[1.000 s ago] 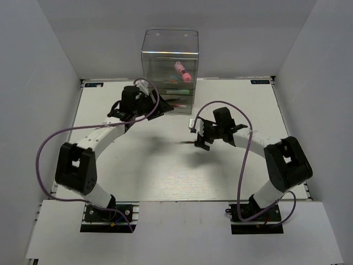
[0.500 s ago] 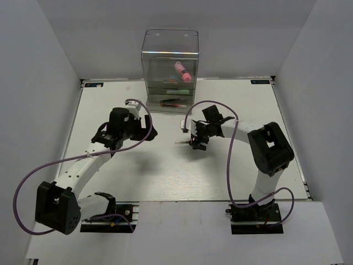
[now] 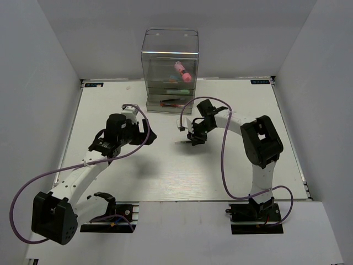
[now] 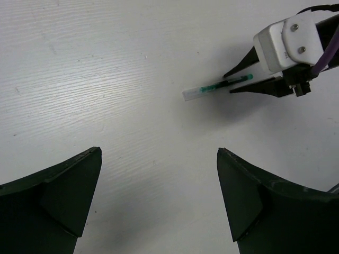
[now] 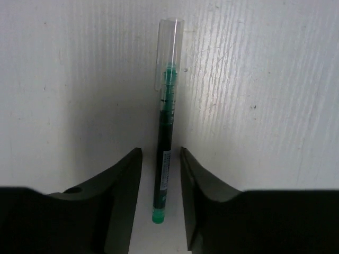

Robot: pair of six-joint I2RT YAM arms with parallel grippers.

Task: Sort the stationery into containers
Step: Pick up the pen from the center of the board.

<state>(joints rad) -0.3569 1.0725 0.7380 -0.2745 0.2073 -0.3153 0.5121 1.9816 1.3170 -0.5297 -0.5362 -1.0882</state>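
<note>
Straddling the green pen point(image 5: 164, 143), my right claw point(image 5: 160, 159) has a finger on each side of the barrel. A thin strip of table shows between pad and pen on both sides, so I read the jaws as narrowly apart and not yet clamped. From overhead the pen lies flat on the table point(image 3: 165, 176), just toward 12 o'clock from the middle. The cabinet point(image 3: 170, 55) stands farther out at 12 o'clock, with a pink marker point(image 3: 182, 71) already in an upper drawer.

My left claw point(image 4: 159, 159) hangs at about 9 o'clock from the pen, well apart from it. Its jaws are spread wide and hold nothing.

I judge the pen to be very light, stiff and smooth, a thin round plastic barrel that would roll or squirt out under a lopsided squeeze. In the right wrist view it runs from 6 to 12 o'clock, with the clear cap point(image 5: 169, 47) at the 12 end. The fingers sit near the 6 o'clock end, so a grip there could let the long capped part droop or swing. I would rather hold it nearer mid-barrel, square across it, with modest force.
</note>
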